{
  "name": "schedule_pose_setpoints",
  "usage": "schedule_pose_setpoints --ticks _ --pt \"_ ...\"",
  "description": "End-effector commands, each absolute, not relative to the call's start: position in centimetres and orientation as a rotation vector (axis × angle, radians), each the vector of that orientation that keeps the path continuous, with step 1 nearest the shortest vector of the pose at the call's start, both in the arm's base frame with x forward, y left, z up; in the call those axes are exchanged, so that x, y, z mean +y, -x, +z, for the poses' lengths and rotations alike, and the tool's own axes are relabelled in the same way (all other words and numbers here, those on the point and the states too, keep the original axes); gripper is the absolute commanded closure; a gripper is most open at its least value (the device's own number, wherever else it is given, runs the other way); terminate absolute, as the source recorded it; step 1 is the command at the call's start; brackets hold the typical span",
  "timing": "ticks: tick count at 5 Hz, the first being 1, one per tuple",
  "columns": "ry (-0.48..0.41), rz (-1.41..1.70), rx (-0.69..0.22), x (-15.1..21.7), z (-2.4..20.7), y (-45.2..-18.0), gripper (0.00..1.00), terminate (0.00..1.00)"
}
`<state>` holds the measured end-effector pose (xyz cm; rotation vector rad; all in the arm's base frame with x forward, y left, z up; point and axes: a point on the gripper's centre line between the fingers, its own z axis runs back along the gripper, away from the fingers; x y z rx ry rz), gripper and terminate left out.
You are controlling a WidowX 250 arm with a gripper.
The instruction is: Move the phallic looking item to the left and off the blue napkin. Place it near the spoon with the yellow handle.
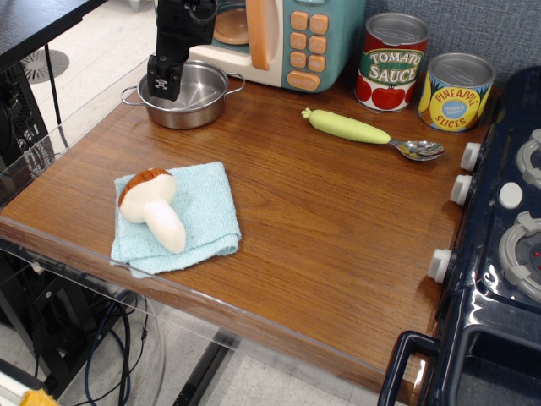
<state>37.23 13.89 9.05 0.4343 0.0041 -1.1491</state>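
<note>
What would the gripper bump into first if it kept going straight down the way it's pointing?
Most likely the metal pot. The gripper points downward over the pot's left side, so it would probably meet the rim or the inside, though depth is hard to judge.

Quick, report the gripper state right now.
Gripper: above the metal pot, holding nothing; open or closed cannot be told from this view.

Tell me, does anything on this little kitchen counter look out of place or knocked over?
Nothing is spilled or broken. The one oddity is a plush mushroom lying on its side on the blue cloth, which sits slightly askew near the front edge. The spoon, cans and pot look tidy; the claw hovers over the pot.
</note>
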Motion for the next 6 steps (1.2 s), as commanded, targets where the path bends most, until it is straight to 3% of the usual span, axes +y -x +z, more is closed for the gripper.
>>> schedule_pose_setpoints --ticks 1,3,4,6 --pt "-0.434 -1.149 0.004 13.9 9.0 -37.2 0.0 0.0" --pt "-0.301 -1.199 -0.064 13.1 10.0 -35.2 0.0 0.0" --pt "-0.289 -1.185 -0.087 13.0 11.3 -33.5 0.0 0.0" --pt "-0.216 -1.127 -0.019 10.7 10.8 -27.4 0.0 0.0"
